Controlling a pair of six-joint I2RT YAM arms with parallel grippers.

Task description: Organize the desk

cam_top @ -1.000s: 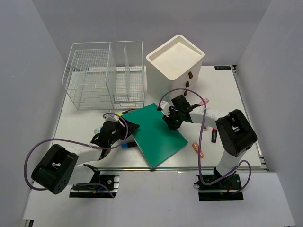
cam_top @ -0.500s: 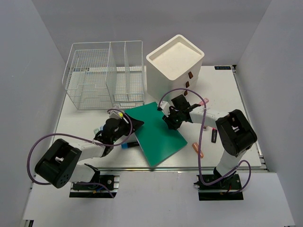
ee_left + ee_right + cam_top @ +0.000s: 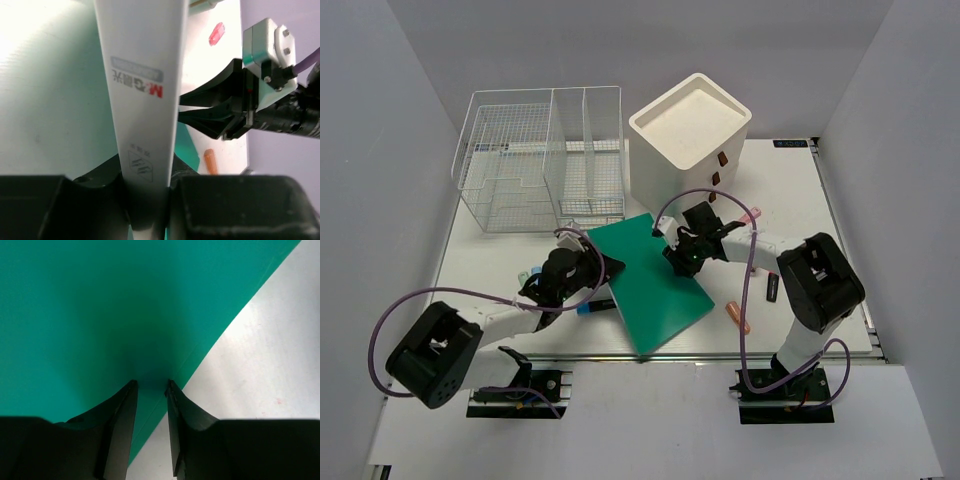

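A green folder [image 3: 655,285] lies at an angle in the middle of the white desk [image 3: 790,190]. My left gripper [image 3: 592,266] is at its left edge. In the left wrist view its jaws [image 3: 147,175] are closing on a white labelled bar [image 3: 142,75], which touches both sides. My right gripper [image 3: 678,258] is at the folder's upper right edge. In the right wrist view its fingers [image 3: 150,385] stand narrowly apart across the edge of the green cover [image 3: 75,315]. The right gripper [image 3: 220,112] also shows in the left wrist view, facing the folder.
A white wire basket [image 3: 540,160] stands at the back left and a white drawer box [image 3: 690,125] at the back centre. A blue marker [image 3: 590,308] lies by the folder's left side. Orange pieces [image 3: 738,315], a black item [image 3: 772,288] and a pink piece [image 3: 753,213] lie on the right.
My left gripper has moved right and forward to the folder's left edge and is closing on a white labelled bar. The right gripper has stayed on the folder, barely shifting.
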